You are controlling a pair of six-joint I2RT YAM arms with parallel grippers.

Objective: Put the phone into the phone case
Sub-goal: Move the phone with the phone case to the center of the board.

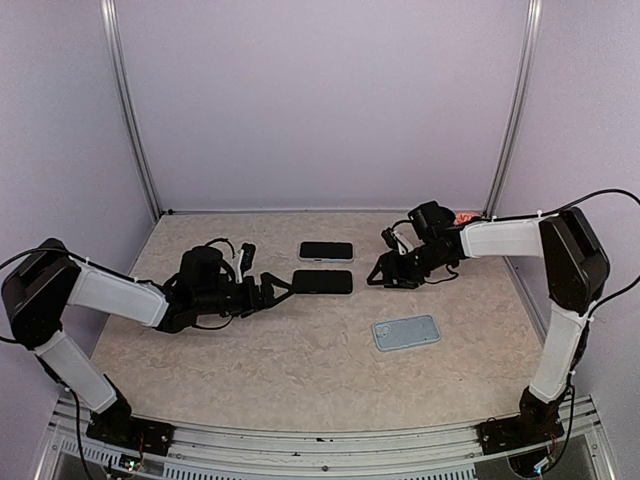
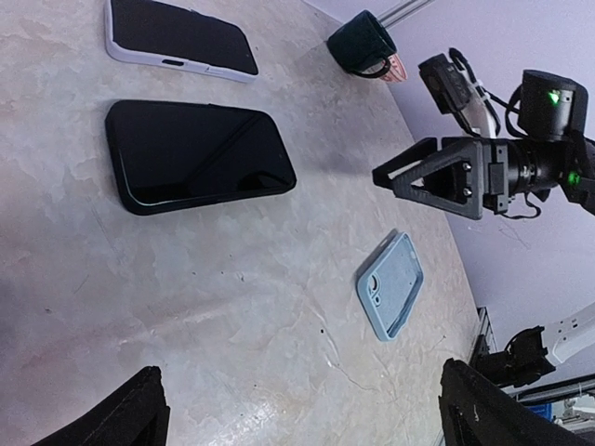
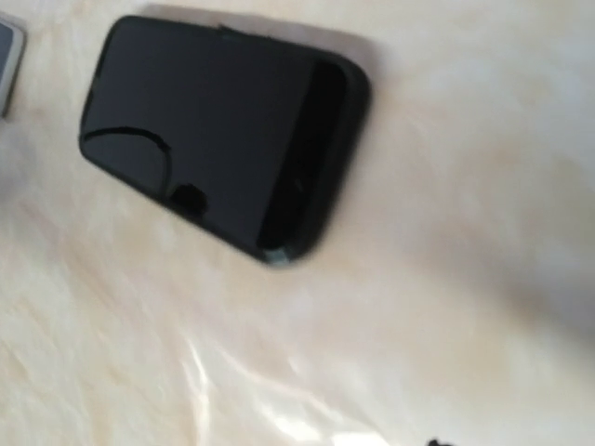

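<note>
A bare black phone lies screen up in the middle of the table, and it also shows in the left wrist view and, blurred, in the right wrist view. The light blue phone case lies hollow side up nearer the front right. My left gripper is open just left of the phone's left end, with nothing between its fingers. My right gripper hangs open and empty just right of the phone's right end; its fingers barely show in its own view.
A second phone in a white case lies just behind the black one. A dark mug stands at the back right, behind the right arm. Pale lavender walls close in the table at the back and sides.
</note>
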